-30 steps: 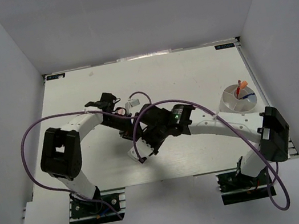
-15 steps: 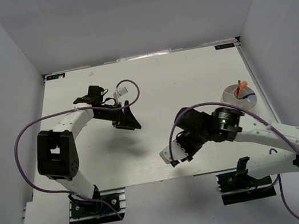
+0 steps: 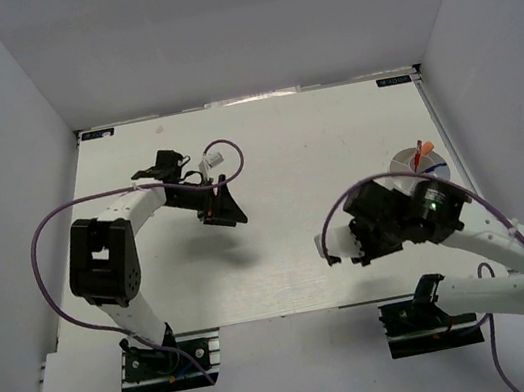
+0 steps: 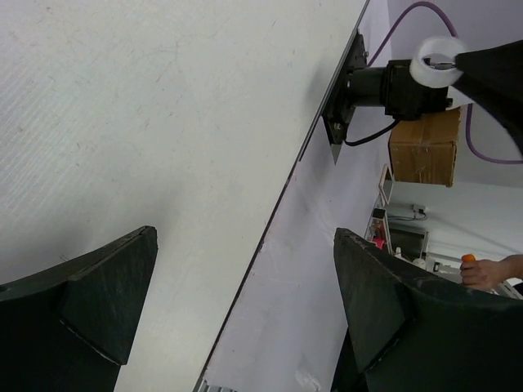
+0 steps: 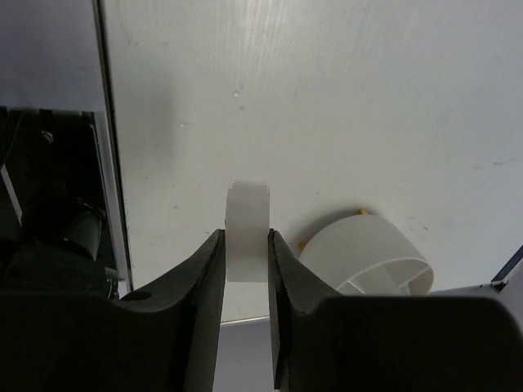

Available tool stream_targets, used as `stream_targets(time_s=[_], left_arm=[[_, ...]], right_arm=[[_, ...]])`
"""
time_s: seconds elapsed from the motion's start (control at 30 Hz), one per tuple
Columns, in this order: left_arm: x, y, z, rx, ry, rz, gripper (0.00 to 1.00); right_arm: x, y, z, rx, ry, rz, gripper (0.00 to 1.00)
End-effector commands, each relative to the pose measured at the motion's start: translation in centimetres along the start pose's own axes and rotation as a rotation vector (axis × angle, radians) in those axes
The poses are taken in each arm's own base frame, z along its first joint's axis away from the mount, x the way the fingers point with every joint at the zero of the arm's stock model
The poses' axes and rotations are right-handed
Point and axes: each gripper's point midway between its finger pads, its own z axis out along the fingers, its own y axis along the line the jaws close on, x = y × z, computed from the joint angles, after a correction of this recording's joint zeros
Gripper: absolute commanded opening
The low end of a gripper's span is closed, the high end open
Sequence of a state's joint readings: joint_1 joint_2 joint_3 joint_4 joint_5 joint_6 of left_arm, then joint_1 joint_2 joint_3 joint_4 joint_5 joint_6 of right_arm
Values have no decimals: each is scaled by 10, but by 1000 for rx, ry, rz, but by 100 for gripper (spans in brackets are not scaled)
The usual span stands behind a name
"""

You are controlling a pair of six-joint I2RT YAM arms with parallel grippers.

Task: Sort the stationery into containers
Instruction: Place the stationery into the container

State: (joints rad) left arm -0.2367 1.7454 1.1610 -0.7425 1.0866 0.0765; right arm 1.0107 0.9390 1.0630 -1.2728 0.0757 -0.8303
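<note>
Your right gripper [image 5: 245,238] is clamping the white tape ring [image 5: 247,211] by its flat faces, with the rim sticking out past the fingertips. I'm reading that as a grip that stops the ring rolling out in transit. The ring is hanging over the bare table [image 3: 263,145] near the front edge, left of the bowl [image 3: 412,182] and not yet over it. The ring is standing edge-on, its hole axis running finger to finger and its plane lying along the fingers. The orange-capped marker [image 3: 421,150] and blue pen [image 3: 432,167] are already sitting in the bowl, leaning up and out. Your left gripper [image 4: 245,286] is hanging over mid-table with its jaws spread wide and nothing between them. It's parked clear of the carry path.
</note>
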Motion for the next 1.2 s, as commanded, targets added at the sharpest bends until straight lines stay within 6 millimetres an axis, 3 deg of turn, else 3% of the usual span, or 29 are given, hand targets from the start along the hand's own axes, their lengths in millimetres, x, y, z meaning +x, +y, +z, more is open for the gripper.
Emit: stream_targets(time_s=[0.0, 0.03, 0.07, 0.1, 0.13, 0.17, 0.27, 0.33, 0.4, 0.43, 0.47, 0.53, 0.57, 0.63, 0.7, 0.73, 0.77, 0.8, 0.83, 0.9, 0.93, 1.0, 1.17], left_arm=[[-16, -6, -1, 37, -24, 32, 98], [-18, -6, -1, 38, -25, 36, 98], [-18, -9, 1, 42, -17, 39, 98], [-19, -9, 0, 37, -18, 46, 98], [-19, -10, 0, 34, -18, 47, 98], [-19, -10, -1, 29, -18, 56, 98], [-14, -8, -4, 16, -17, 50, 98], [-11, -9, -5, 11, -18, 60, 98], [-6, -6, -4, 5, -14, 55, 98], [-6, -5, -3, 10, -17, 53, 98], [-7, -5, -2, 16, -16, 45, 98], [-13, -6, -3, 20, -19, 54, 98], [-15, -6, -3, 19, -19, 59, 98], [-14, -6, -4, 15, -13, 61, 98], [-10, -3, -2, 15, -8, 55, 98], [-9, -2, -2, 16, -9, 56, 98], [-8, -1, -1, 20, -7, 51, 98], [-6, 1, 1, 21, -8, 51, 98], [-6, 1, 1, 24, -8, 45, 98], [-7, 2, 2, 29, -7, 45, 98], [-7, 2, 2, 31, -6, 44, 98], [-7, 3, 3, 37, -2, 36, 98], [-9, 5, 5, 47, 4, 34, 98]], right_arm=[[-27, -47, -18, 71, -39, 118, 1], [-39, -57, -22, 67, -80, 122, 1], [-56, -80, -35, 119, -139, 108, 1], [-53, -98, -28, 120, -111, 137, 1], [-67, -108, -34, 114, -177, 130, 1], [-65, -120, -26, 101, -167, 122, 1], [-49, -141, -14, 72, -155, 113, 1], [-28, -154, -9, 63, -152, 162, 0], [-24, -164, 0, 11, -168, 181, 0], [-9, -175, -2, 14, -172, 248, 0], [-9, -195, -4, 14, -188, 269, 0], [9, -209, -11, 6, -212, 354, 0], [15, -210, -13, 22, -210, 302, 0], [30, -203, -27, 65, -195, 276, 0], [45, -182, -22, 44, -173, 211, 0], [52, -168, -33, 80, -154, 168, 0], [65, -156, -33, 80, -105, 136, 0], [75, -133, -17, 23, -80, 76, 0], [82, -123, -29, 69, -56, 61, 0], [94, -102, -25, 52, -18, 49, 0], [100, -96, -32, 82, 5, 24, 0], [120, -82, -26, 48, 75, 28, 0], [164, -84, -27, 20, 125, 117, 0]])
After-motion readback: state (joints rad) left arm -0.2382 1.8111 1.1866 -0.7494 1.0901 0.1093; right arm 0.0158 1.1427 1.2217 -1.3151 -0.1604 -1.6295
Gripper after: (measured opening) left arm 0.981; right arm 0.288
